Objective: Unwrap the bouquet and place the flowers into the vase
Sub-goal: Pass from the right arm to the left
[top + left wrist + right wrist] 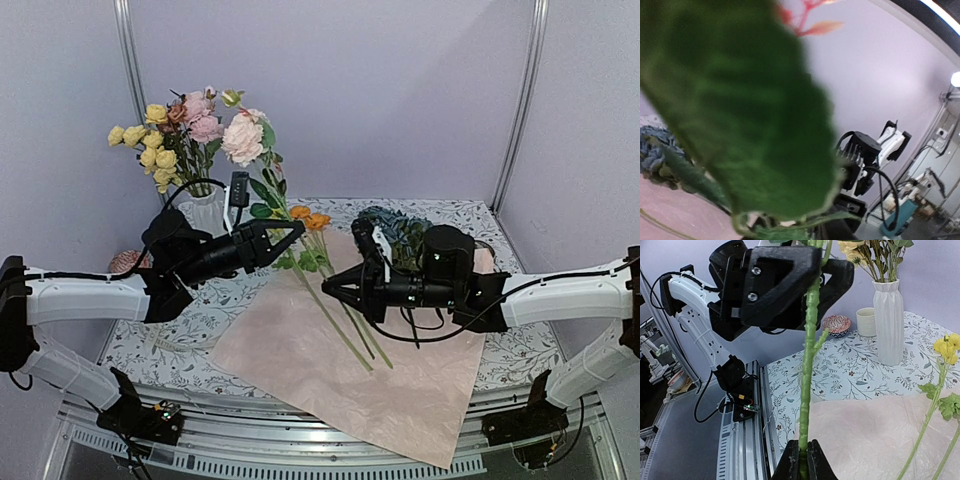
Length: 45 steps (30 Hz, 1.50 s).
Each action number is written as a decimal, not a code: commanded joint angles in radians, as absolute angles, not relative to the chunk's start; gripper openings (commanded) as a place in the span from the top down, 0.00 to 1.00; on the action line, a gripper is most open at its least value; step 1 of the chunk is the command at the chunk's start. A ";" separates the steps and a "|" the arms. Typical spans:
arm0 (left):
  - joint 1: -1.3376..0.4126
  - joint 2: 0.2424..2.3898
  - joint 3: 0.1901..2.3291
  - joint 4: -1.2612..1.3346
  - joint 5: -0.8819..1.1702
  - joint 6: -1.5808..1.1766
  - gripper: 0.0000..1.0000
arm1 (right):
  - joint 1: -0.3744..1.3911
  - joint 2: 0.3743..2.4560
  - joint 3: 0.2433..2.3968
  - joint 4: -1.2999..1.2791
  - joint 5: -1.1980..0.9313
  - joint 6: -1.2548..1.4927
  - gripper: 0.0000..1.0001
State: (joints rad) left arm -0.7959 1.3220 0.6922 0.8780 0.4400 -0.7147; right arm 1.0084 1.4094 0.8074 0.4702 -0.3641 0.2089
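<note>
Leaf (740,110): blurred, close, covering my left jaws.
Vase (207,215): lower half behind my left arm (90,298).
Stem (809,365) top: cut off.

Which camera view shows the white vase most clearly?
The right wrist view: the vase stands unobstructed, ribs and neck visible. The top external view shows only its upper part behind the left arm. The left wrist view misses it.

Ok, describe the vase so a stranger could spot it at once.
At the far left of the floral table, behind the left arm, stands the vase holding yellow and pink flowers. It is tall, white and ribbed, unlike the short cream mug beside it.
</note>
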 commanded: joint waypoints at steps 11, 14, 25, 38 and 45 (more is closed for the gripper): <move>-0.760 1.172 0.841 0.420 0.273 -0.422 1.00 | 1.015 1.260 0.734 0.472 -0.069 0.144 0.26; -0.740 1.108 0.942 0.150 0.076 -0.255 1.00 | 1.015 1.182 0.689 0.454 0.080 0.096 0.20; -0.634 0.995 1.179 0.045 -0.473 0.125 1.00 | 1.006 1.162 0.574 0.547 0.493 -0.119 0.13; -0.508 1.122 1.295 0.144 -0.475 0.228 1.00 | 0.997 1.318 0.508 0.706 0.508 -0.125 0.01; -0.496 1.149 1.321 0.122 -0.407 0.146 1.00 | 0.999 1.321 0.505 0.706 0.518 -0.133 0.01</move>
State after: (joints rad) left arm -0.5098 1.1469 1.2781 0.1108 -0.4576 0.1989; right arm 1.0012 1.3155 0.5014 0.6685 0.4957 -0.1223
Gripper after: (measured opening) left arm 0.040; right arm 0.988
